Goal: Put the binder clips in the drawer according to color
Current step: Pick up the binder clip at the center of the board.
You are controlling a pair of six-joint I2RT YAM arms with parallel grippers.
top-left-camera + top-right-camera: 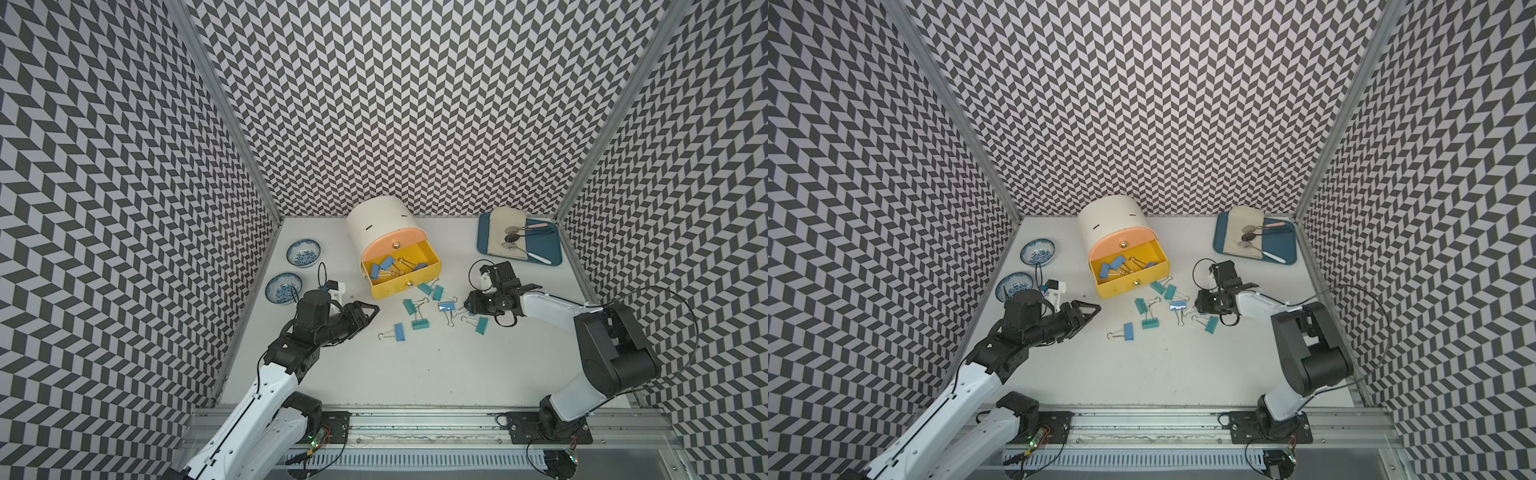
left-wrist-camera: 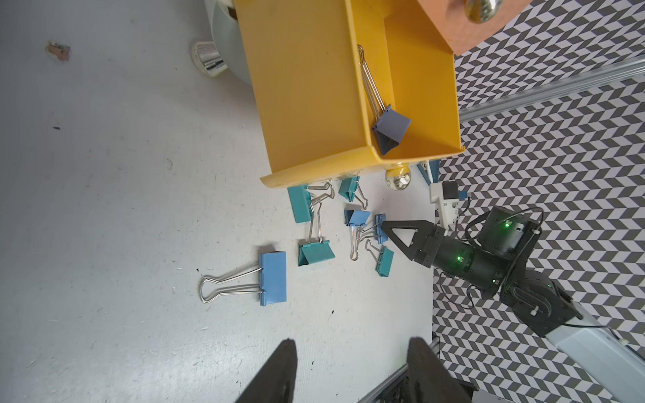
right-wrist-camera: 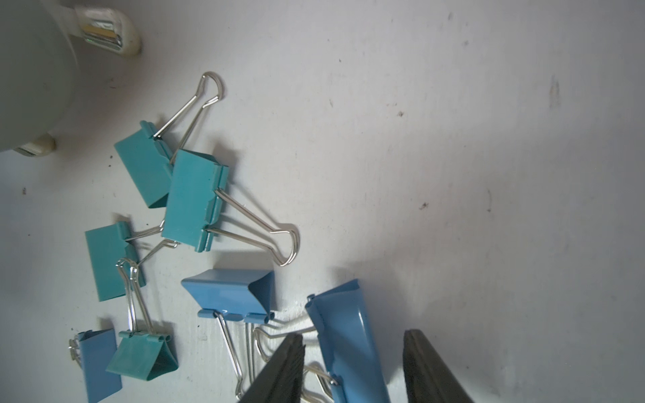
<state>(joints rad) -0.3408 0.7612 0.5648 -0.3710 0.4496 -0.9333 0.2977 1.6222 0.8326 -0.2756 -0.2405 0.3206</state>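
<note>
Right gripper (image 3: 352, 334): jaws apart, straddling a blue binder clip (image 3: 349, 349), not yet clamped. Judged light, stiff, slick-painted; grip across the folded body, not the wire loops. Table (image 3: 488, 139): hard, smooth. Teal clips (image 3: 192, 199) crowd ahead, leaving little room there; yellow drawer (image 1: 390, 289) stands open beyond them

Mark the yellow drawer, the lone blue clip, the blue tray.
yellow drawer (image 1: 390, 291): in a top view, front panel.
lone blue clip (image 2: 273, 279): left wrist view, folded body.
blue tray (image 1: 546, 245): in a top view, bare floor.
</note>
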